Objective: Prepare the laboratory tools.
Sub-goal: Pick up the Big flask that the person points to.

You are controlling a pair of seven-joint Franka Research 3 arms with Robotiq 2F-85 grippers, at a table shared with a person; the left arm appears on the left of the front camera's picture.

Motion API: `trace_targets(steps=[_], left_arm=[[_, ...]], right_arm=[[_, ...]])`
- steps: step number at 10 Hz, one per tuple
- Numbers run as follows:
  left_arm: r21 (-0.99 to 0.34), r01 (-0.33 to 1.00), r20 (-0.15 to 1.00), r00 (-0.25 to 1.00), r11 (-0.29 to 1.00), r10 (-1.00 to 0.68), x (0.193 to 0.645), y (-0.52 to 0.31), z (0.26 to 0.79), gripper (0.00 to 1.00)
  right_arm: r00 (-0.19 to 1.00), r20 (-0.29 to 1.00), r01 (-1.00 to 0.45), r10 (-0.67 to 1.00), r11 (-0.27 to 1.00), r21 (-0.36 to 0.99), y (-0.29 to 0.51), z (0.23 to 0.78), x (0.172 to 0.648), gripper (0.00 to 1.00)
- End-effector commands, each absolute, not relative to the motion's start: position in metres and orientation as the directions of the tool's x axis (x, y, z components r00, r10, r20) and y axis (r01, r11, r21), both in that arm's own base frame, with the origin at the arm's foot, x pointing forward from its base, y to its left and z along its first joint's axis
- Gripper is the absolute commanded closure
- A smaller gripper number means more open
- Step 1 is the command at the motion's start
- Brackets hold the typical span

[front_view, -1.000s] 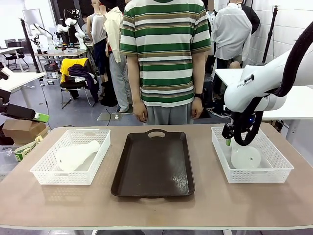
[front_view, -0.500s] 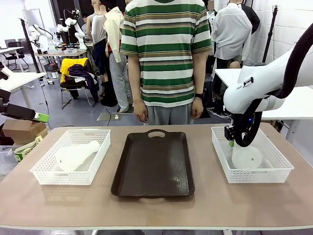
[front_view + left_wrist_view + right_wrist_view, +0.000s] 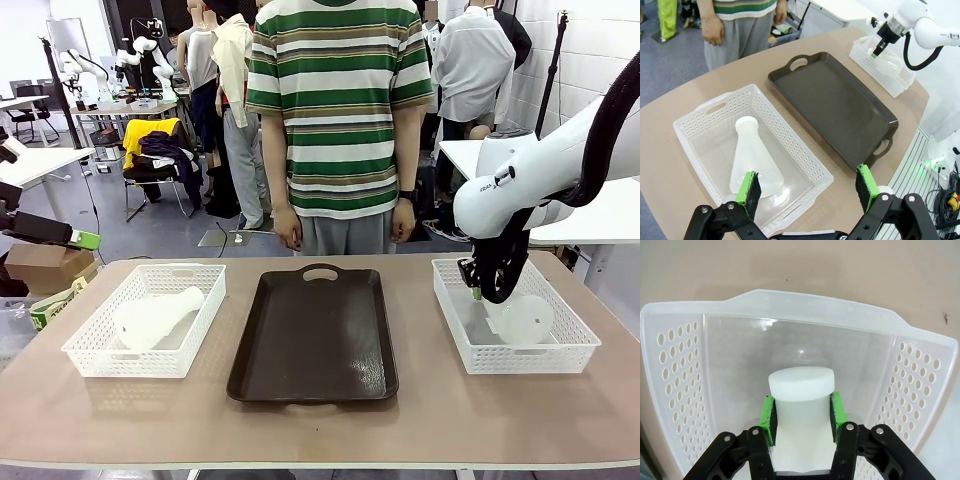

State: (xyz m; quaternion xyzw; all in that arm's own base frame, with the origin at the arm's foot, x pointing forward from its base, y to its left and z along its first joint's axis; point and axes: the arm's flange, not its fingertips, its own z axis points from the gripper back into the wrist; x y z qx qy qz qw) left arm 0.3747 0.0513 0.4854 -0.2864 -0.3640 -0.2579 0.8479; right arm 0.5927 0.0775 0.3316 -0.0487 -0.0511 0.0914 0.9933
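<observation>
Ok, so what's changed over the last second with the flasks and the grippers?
The right gripper shut on the neck of the right flask in its basket, and the flask's base swung toward the robot's right. The left flask, the tray and the open left gripper stayed as they were.

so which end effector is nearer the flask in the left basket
Left. The left end effector hovers open short of that flask; the right end effector is far off, shut on the other flask's neck.

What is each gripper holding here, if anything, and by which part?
Right gripper clamps the Erlenmeyer flask by its neck, inside the white basket. Left gripper is open, holding nothing.
</observation>
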Motion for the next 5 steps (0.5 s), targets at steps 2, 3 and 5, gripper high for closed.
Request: trace_targets(steps=[2, 3, 5], left_arm=[[-0.294, 0.663, 0.784, 0.579, 0.688, -0.223, 0.3763, 0.0528, 0.4835, 0.0], [-0.294, 0.663, 0.784, 0.579, 0.688, -0.223, 0.3763, 0.0528, 0.4835, 0.0], [-0.294, 0.663, 0.784, 0.579, 0.688, -0.223, 0.3763, 0.0528, 0.4835, 0.0]], right_arm=[[0.986, 0.073, -0.138, 0.148, 0.983, -0.124, 0.0767, 0.3229, 0.5928, 1.0], [0.986, 0.072, -0.138, 0.148, 0.983, -0.124, 0.0768, 0.3225, 0.5925, 1.0], [0.98, 0.092, -0.165, 0.175, 0.981, -0.106, 0.0758, 0.3315, 0.5928, 1.0]])
